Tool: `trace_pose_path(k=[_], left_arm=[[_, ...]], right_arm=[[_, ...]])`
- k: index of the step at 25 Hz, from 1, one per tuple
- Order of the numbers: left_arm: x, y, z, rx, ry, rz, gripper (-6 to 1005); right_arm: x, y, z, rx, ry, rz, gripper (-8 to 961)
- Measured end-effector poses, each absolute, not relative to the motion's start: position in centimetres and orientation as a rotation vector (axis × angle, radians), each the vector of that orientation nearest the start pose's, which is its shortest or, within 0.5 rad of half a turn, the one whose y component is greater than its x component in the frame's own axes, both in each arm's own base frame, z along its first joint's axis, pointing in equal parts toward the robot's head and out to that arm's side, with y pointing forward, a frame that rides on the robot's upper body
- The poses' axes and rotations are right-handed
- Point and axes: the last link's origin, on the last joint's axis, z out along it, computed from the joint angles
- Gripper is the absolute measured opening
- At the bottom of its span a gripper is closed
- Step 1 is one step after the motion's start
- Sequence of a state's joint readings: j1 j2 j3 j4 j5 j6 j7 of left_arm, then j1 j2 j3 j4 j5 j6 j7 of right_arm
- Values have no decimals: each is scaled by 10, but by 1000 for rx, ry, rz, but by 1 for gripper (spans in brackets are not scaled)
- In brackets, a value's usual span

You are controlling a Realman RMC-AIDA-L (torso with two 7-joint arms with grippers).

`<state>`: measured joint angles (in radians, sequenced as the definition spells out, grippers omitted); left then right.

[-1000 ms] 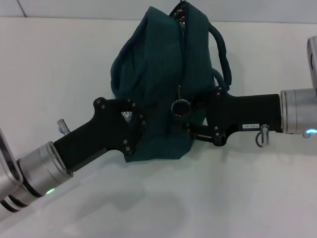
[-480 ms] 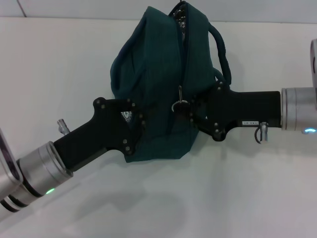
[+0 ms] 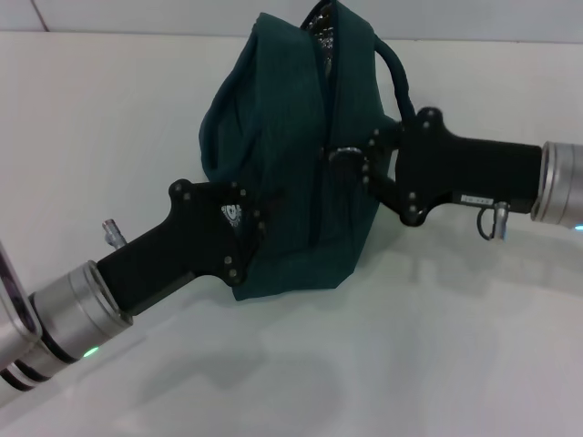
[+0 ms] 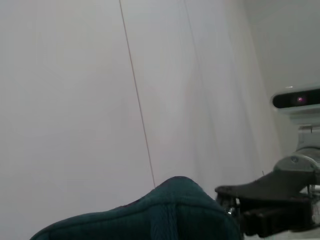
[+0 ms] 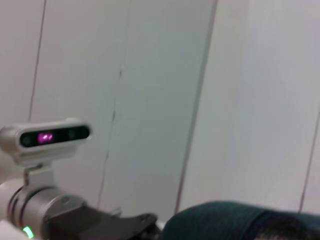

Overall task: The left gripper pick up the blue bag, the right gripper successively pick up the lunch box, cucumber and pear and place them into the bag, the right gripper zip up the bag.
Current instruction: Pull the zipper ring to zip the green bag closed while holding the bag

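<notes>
Item: dark teal fabric blue bag [image 3: 291,164], upright on white table [image 3: 437,364]. We judge it soft, yielding; take the ring pull. Left gripper [image 3: 260,223] clamps its side; right gripper [image 3: 351,159] pinches the zipper pull.

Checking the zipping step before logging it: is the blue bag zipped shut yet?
Not fully. The blue bag still gapes at its top, foil lining showing, while the right gripper is at the ring pull midway up the zipper.

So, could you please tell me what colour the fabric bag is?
The fabric bag is dark teal, clearest in the head view.
</notes>
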<state>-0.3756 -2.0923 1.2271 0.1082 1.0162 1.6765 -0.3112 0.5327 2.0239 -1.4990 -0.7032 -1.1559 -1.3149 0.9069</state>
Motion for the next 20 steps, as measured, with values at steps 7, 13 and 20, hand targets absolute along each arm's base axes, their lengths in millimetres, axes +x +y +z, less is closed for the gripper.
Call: trace_pose_path(k=[7, 13, 20], left_arm=[[-271, 246, -51, -2255, -26, -1086, 54], [-271, 244, -53, -2265, -8, -1076, 55], [-272, 243, -53, -2266, -9, -1072, 54]], right_arm=[[163, 345, -32, -2577, -237, 1001, 78], [160, 346, -30, -2529, -267, 1024, 79], [161, 346, -27, -2458, -273, 1068, 82]])
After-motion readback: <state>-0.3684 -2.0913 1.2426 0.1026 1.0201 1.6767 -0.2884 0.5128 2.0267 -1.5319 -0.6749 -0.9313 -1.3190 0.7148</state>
